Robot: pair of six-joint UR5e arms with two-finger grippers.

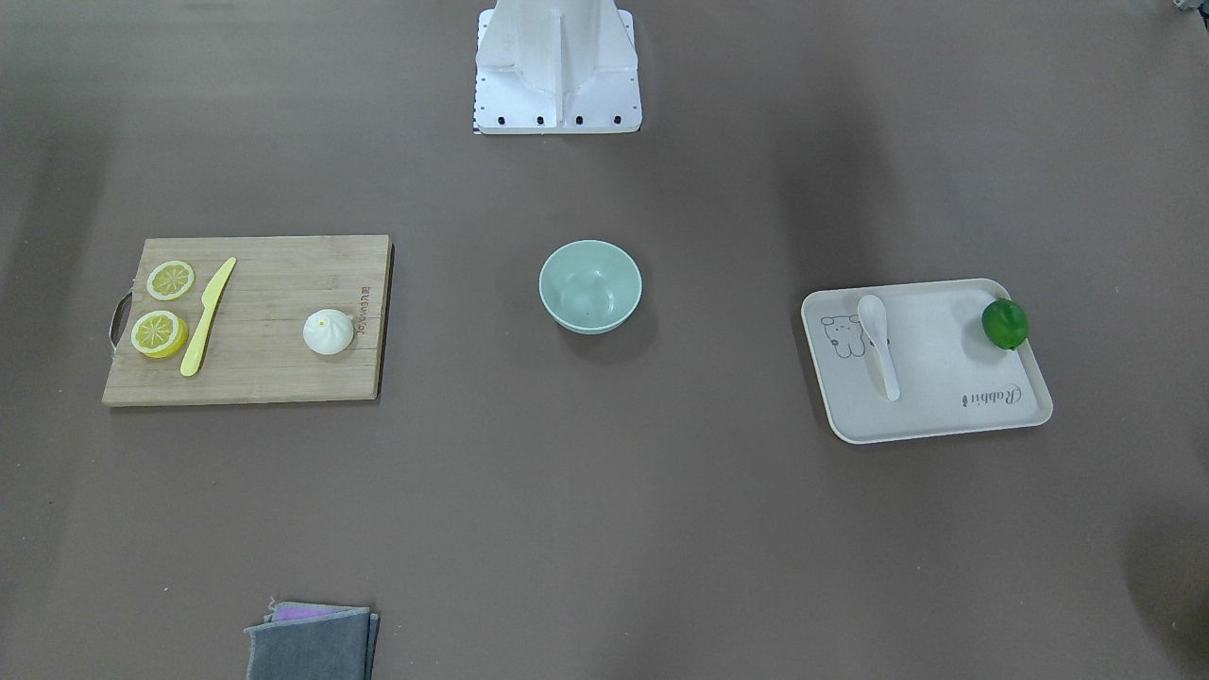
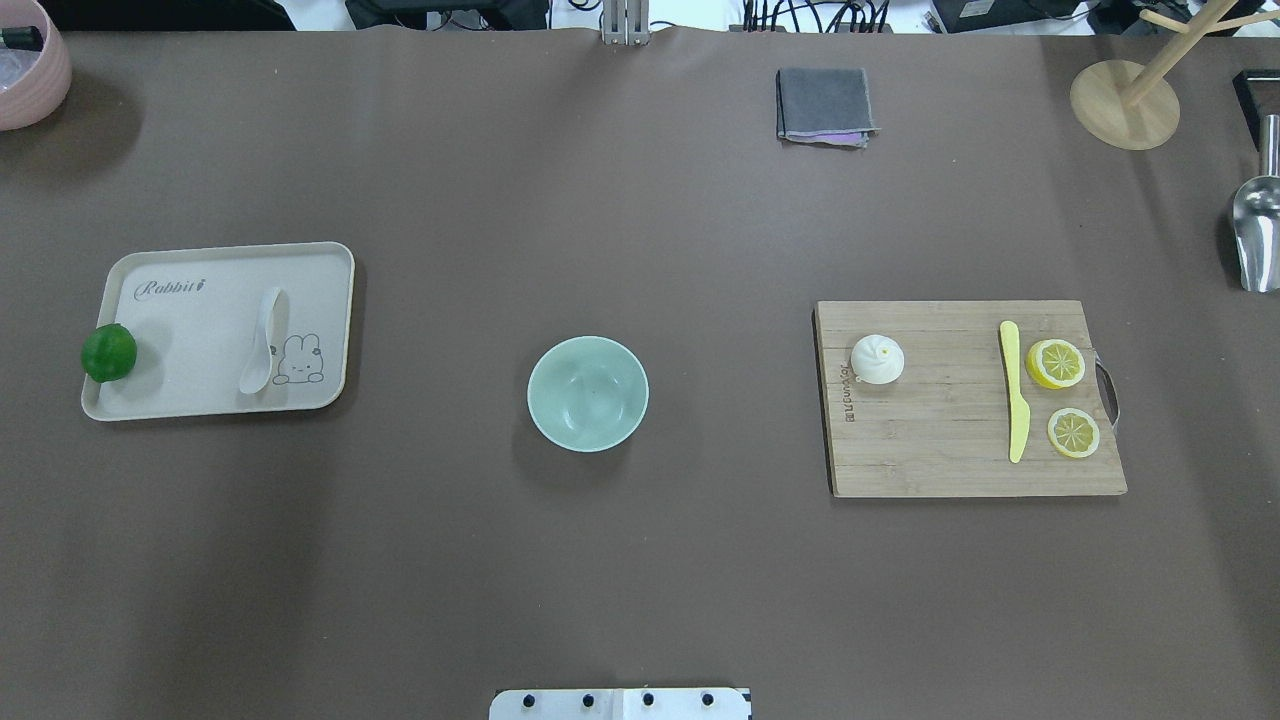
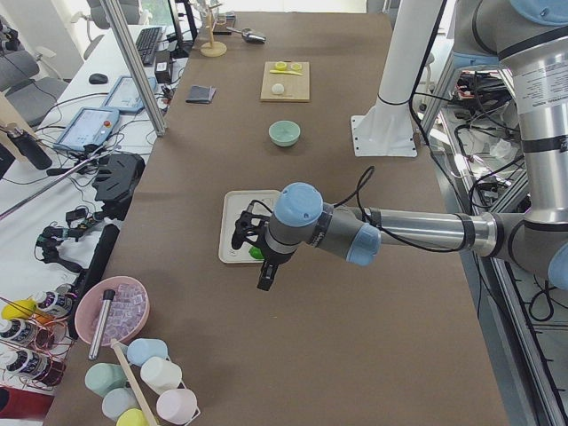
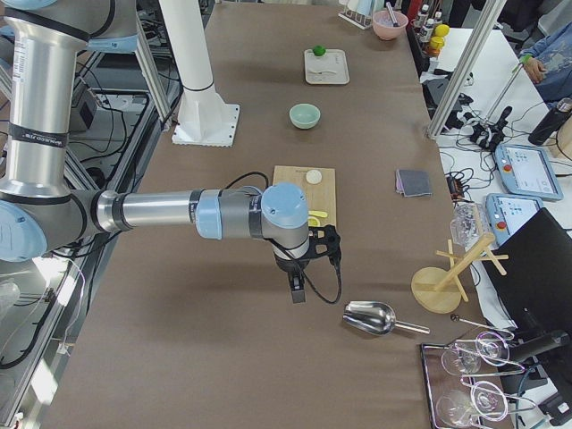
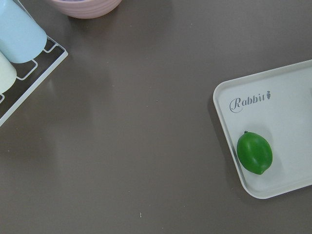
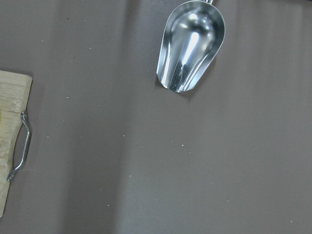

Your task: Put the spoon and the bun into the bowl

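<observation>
The white spoon [image 1: 878, 345] [image 2: 262, 345] lies on a beige tray [image 2: 200, 290] beside a rabbit drawing. The white bun [image 1: 328, 332] [image 2: 877, 359] sits on a wooden cutting board [image 2: 940, 450]. The mint-green bowl [image 1: 590, 286] [image 2: 587, 393] stands between them, with nothing in it. My left gripper [image 3: 244, 235] shows only in the exterior left view, above the tray's lime end; I cannot tell if it is open. My right gripper [image 4: 332, 246] shows only in the exterior right view, beyond the board's handle end; I cannot tell its state.
A green lime [image 2: 108, 352] [image 5: 254, 152] sits on the tray's outer end. A yellow knife [image 2: 1013, 390] and two lemon slices [image 2: 1056, 363] lie on the board. A metal scoop [image 6: 191, 46], a wooden stand [image 2: 1125, 100], a folded grey cloth [image 2: 824, 105] and a pink bowl [image 2: 30, 60] stand at the table's edges.
</observation>
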